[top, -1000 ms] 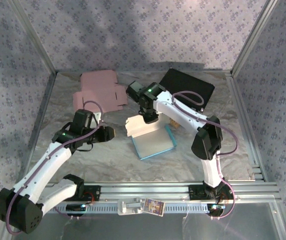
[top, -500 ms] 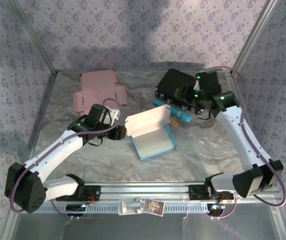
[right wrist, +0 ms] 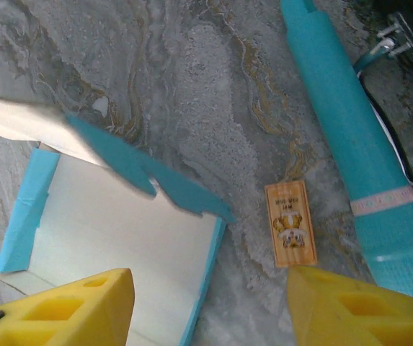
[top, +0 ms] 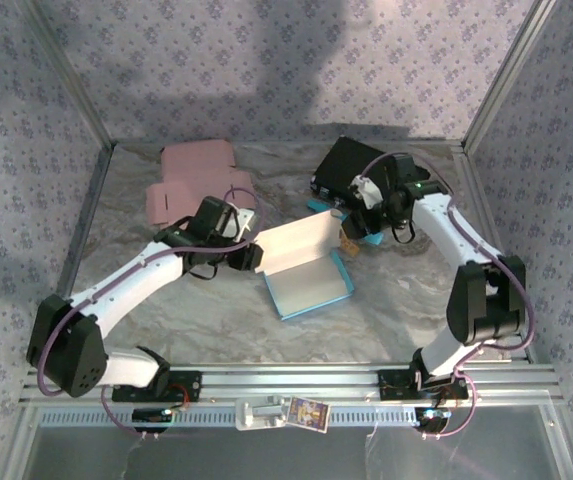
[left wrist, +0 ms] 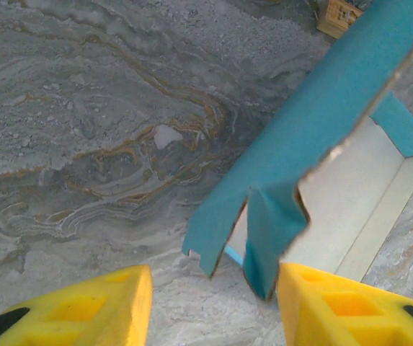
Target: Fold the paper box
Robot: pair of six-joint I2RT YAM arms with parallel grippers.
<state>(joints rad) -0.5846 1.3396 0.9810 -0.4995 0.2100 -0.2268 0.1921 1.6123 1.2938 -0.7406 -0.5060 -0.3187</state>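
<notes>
Box (right wrist: pixel 120 238) near wooden block (right wrist: pixel 290 222) in right wrist view | left claw (left wrist: pixel 213 299) wide | right claw (right wrist: pixel 210 299) wide

Paper box (top: pixel 311 285), partly folded, near the middle of the worktop: teal outside, white inside. Its shallow tray lies flat, skewed to the worktop's edges. One long panel (top: pixel 294 240) stands raised along the tray's far side (white face toward the near edge). A small teal corner flap (left wrist: pixel 269 238) juts from the panel's end, bent at its crease.
</notes>
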